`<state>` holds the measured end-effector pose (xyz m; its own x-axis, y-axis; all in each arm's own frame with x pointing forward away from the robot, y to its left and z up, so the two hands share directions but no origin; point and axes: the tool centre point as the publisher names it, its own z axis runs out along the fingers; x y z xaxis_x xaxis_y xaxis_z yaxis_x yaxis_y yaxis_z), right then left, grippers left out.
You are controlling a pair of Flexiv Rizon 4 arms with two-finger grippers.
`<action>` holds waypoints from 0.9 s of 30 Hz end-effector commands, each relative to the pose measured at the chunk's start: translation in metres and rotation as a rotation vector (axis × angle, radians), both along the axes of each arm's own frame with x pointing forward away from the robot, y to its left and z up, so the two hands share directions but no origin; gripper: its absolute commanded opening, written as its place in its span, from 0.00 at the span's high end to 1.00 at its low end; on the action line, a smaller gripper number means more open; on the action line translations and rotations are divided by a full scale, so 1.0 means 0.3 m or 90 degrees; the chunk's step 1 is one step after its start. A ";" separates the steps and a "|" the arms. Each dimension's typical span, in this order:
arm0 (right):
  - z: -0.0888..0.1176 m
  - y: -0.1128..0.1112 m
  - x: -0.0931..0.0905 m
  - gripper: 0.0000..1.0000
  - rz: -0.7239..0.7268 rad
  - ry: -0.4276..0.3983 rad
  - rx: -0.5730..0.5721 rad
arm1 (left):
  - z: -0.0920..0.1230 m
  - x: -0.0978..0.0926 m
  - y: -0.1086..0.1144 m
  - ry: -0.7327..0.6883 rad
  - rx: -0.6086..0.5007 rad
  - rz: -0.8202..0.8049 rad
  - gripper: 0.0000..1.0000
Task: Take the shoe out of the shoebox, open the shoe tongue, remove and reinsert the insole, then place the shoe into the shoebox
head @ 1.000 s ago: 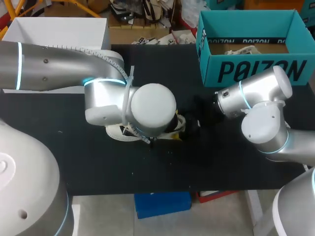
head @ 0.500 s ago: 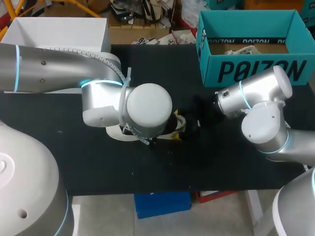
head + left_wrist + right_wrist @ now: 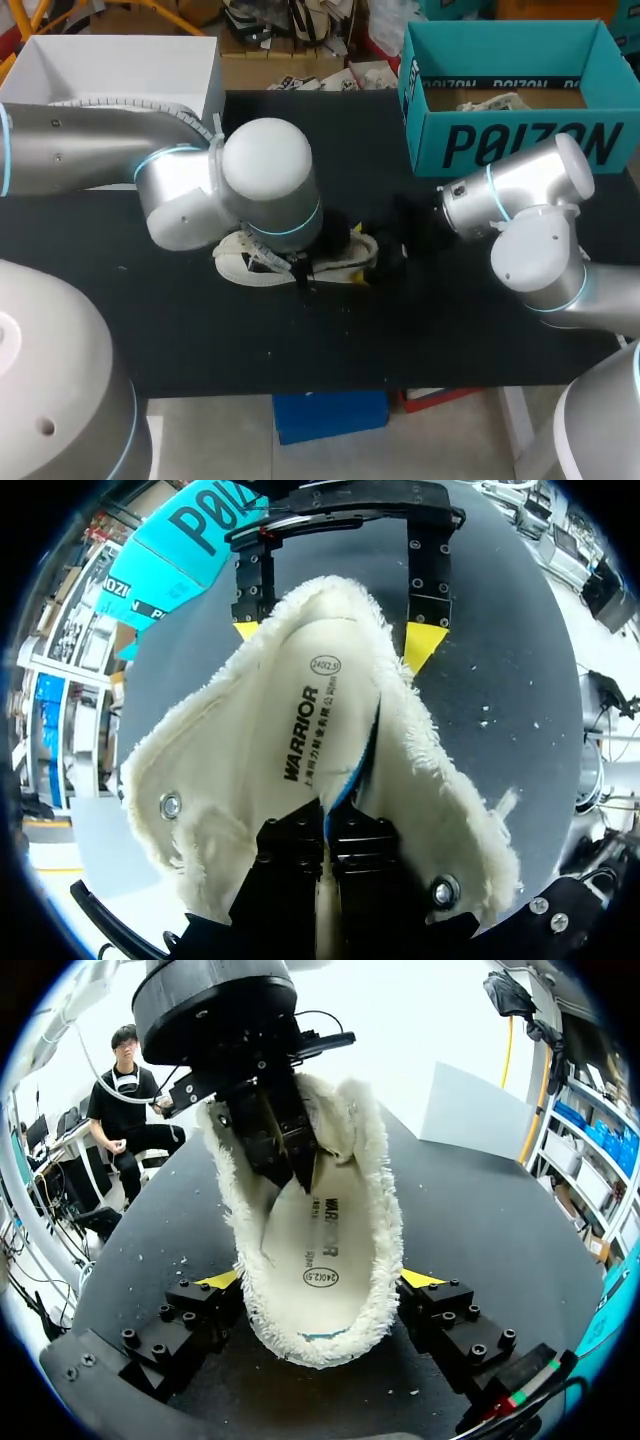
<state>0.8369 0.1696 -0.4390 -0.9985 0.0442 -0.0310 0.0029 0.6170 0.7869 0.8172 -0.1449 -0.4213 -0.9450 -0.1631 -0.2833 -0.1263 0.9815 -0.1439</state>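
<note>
On the table (image 3: 200, 330), right pincer (image 3: 320, 1282) clamps shoe (image 3: 378, 1200); left pincer (image 3: 325, 842) pinches insole (image 3: 318, 1235).

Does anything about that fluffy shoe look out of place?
Yes: the insole is not lying flat. One edge curls up inside the shoe, showing blue beneath, pinched by the left gripper. White specks dot the table.

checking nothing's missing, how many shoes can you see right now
1. The fluffy white shoe lies on the black table, outside the teal shoebox. The shoebox's inside shows only partly, so another could be hidden there.
</note>
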 end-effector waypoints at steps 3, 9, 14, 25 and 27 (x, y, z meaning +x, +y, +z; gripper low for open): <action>-0.008 0.002 0.004 1.00 0.000 0.001 -0.002 | 0.042 -0.003 0.031 0.017 -0.045 -0.010 1.00; -0.008 0.002 0.004 1.00 0.000 0.001 -0.002 | 0.085 0.003 0.035 0.026 -0.078 -0.011 1.00; -0.008 0.002 0.004 1.00 0.000 0.001 -0.002 | 0.099 0.005 0.039 0.032 -0.097 -0.013 1.00; -0.008 0.002 0.004 1.00 0.000 0.001 -0.002 | 0.085 -0.014 -0.004 0.041 -0.116 -0.046 1.00; -0.008 0.002 0.004 1.00 0.000 0.001 -0.002 | 0.079 -0.013 -0.024 0.036 -0.112 -0.052 1.00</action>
